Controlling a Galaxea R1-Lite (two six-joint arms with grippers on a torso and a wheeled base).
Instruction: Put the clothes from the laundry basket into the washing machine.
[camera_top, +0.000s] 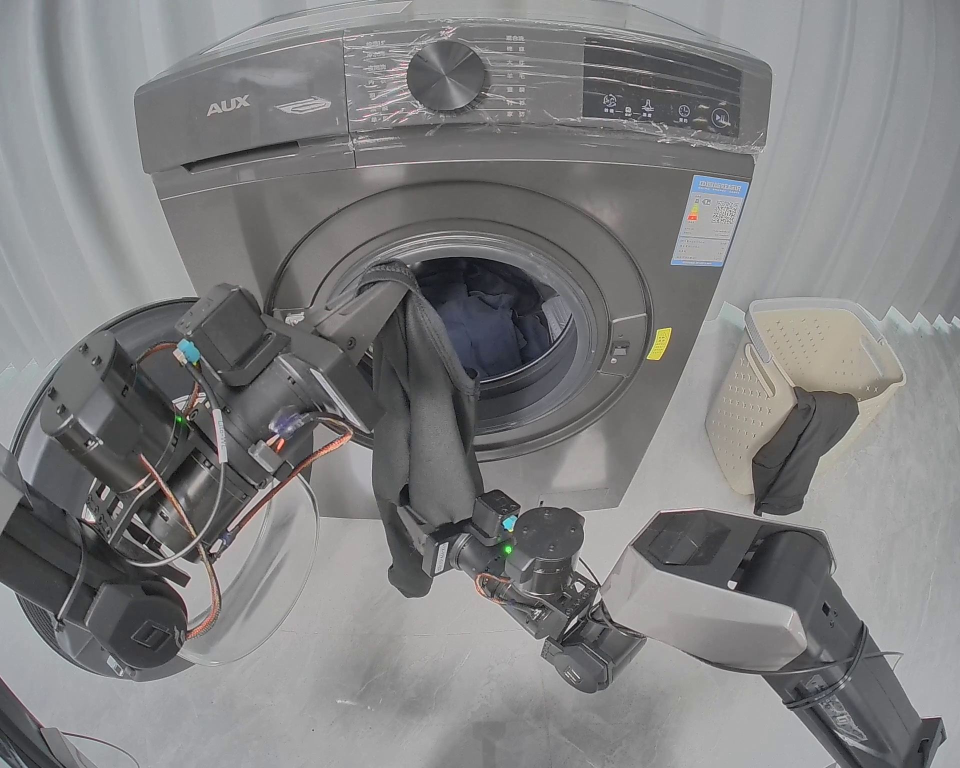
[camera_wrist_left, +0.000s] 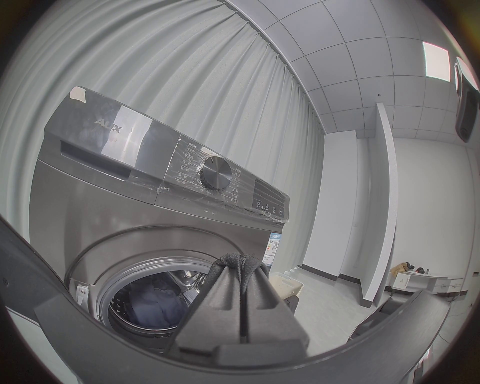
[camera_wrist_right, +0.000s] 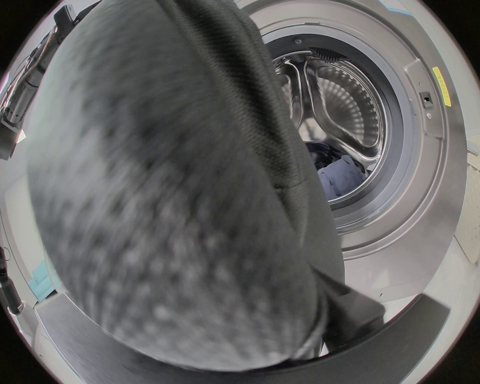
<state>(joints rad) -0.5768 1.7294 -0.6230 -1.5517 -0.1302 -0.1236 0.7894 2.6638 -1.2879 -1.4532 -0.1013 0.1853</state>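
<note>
Door (camera_top: 270, 590) of the washing machine (camera_top: 300, 110) stands swung open on the left. Blue clothes (camera_top: 490, 320) lie inside the drum. Dark grey garment (camera_top: 425, 400) hangs long in front of the opening, its top end at the upper left rim. Left gripper (camera_wrist_left: 241, 272) is up there, jaws closed on a fold of the cloth. Right gripper (camera_top: 418, 528) sits low against the garment's lower part; its jaws are still open and closing, not yet gripping the cloth. Laundry basket (camera_top: 820, 340) rests on the floor right of the machine, a second dark garment (camera_top: 800, 450) draped over its front rim.
</note>
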